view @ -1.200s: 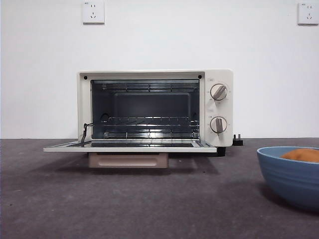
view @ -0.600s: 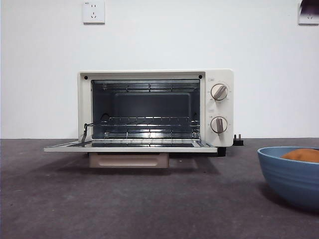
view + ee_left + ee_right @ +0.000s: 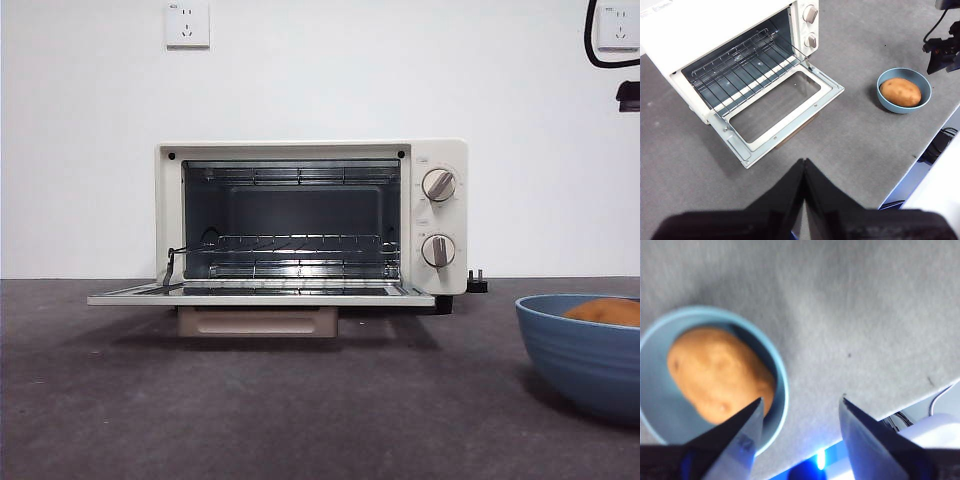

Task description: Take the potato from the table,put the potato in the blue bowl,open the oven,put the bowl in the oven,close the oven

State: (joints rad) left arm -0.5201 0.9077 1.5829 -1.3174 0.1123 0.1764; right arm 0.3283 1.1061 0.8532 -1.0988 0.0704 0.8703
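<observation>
The cream-white oven [image 3: 310,215] stands on the table [image 3: 300,410] with its door [image 3: 260,296] folded down flat and a wire rack [image 3: 295,242] inside. The blue bowl [image 3: 585,350] sits at the right edge of the front view, holding the orange-brown potato [image 3: 607,312]. My right gripper [image 3: 801,400] hangs open above the bowl [image 3: 715,385], one jaw over the potato [image 3: 717,372] and the other over bare table past the rim. My left gripper [image 3: 804,167] is shut on nothing, held high and back from the open oven [image 3: 740,65].
The table's edge [image 3: 935,125] runs close beside the bowl [image 3: 904,90], with cables beyond it. A black part of the right arm [image 3: 628,96] and a cable loop show at the front view's top right. Two wall sockets sit high on the white wall.
The right arm has come down into the top right corner of the front view, its black tip and cable now showing. Oven, bowl and potato have not moved.
</observation>
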